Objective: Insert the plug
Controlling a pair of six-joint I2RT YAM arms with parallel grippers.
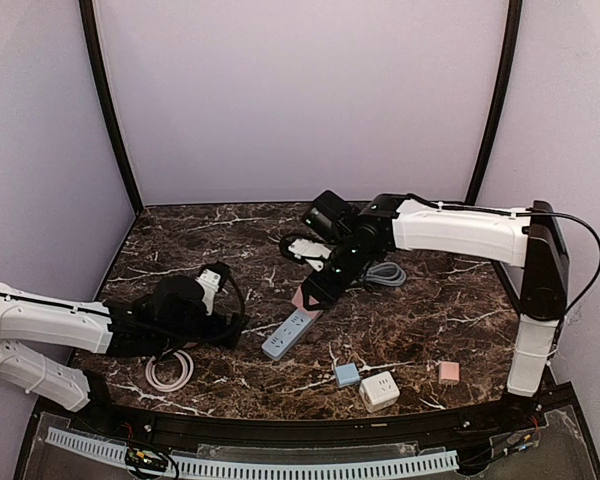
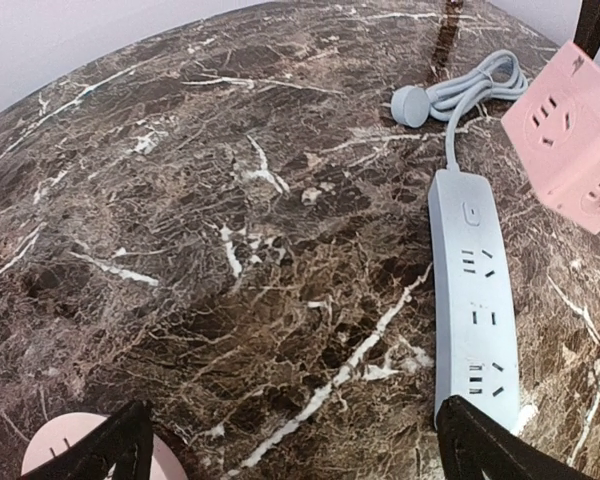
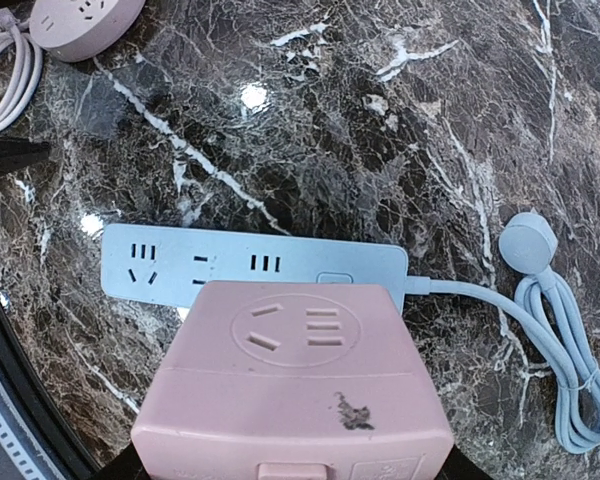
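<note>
Above the centre of the desk point(image 1: 430, 320), the right claw point(image 1: 315, 288) pinches a pink cube socket adapter point(image 3: 295, 390) over the 1 o'clock end of the blue power strip point(image 1: 288, 334). It is not yet plugged in. At 8 o'clock, the left claw point(image 2: 295, 440) moves spread and empty.

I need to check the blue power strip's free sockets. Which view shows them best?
Left wrist: the blue power strip lies nearly whole, its three socket groups clear. Right wrist shows it partly behind the pink cube adapter; top external shows it small, far end covered.

cube socket point(image 1: 306, 297) over power strip point(image 1: 288, 335) far end; cord coil point(image 1: 385, 274) behind; cable loop point(image 1: 168, 370) left
</note>
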